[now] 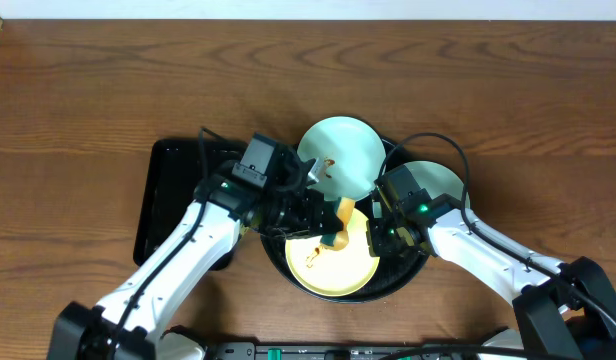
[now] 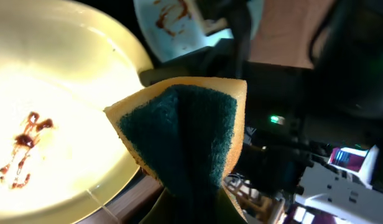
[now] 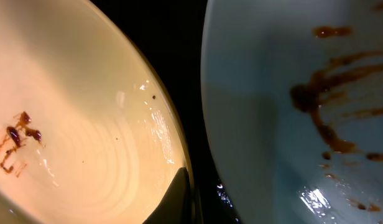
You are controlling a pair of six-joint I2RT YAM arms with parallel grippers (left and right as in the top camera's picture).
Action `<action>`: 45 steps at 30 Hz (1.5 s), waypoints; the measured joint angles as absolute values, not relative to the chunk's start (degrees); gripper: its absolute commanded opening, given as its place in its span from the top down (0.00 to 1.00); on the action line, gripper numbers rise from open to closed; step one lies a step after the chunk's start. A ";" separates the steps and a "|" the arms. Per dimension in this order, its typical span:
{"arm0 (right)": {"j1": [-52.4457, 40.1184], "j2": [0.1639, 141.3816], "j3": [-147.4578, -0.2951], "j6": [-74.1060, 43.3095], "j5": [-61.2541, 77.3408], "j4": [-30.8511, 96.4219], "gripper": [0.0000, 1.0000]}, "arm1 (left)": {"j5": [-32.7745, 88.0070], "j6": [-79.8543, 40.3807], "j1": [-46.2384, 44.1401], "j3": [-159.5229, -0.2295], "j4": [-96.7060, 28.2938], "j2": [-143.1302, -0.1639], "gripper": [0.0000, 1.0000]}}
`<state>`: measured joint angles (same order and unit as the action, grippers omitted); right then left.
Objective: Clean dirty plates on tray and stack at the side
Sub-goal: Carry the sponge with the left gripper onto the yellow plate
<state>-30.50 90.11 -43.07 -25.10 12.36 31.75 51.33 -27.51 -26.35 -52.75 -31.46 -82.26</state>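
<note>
Sponge (image 2: 182,134), clamped in my left gripper (image 1: 324,215), hung just far-right of the brown smear (image 1: 313,258) on the yellow plate (image 1: 336,282); my right gripper (image 1: 380,236) sat clenched at its right rim.

Smeared yellow plate (image 1: 326,268), smeared blue plate (image 1: 343,152), second blue plate (image 1: 438,178), on round black tray (image 1: 279,271).

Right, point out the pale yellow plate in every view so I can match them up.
Overhead: the pale yellow plate lies low in the centre, on the black tray.
Left wrist: it fills the left side, beside the sponge.
Right wrist: it fills the left half.
Shared landmark: the brown smear on it, seen in all three.
</note>
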 measured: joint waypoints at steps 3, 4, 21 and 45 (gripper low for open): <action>-30.06 90.11 -43.07 -25.21 12.71 31.66 0.99 | 51.31 -28.42 -26.35 -52.75 -30.52 -84.44 0.93; -29.65 90.11 -43.07 -25.19 13.02 31.62 0.99 | 51.31 -28.53 -26.35 -52.75 -30.13 -85.06 0.93; -27.49 90.13 -42.92 -25.21 11.68 29.12 0.99 | 47.20 -28.32 -26.35 -52.75 -28.60 -91.39 0.93; -27.46 90.13 -43.00 -23.83 13.23 30.85 0.99 | 57.19 -16.25 -24.40 -53.06 -14.55 -99.98 0.93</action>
<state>-27.46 90.13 -43.00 -23.83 13.23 30.85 57.19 -16.25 -24.40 -53.06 -14.55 -99.98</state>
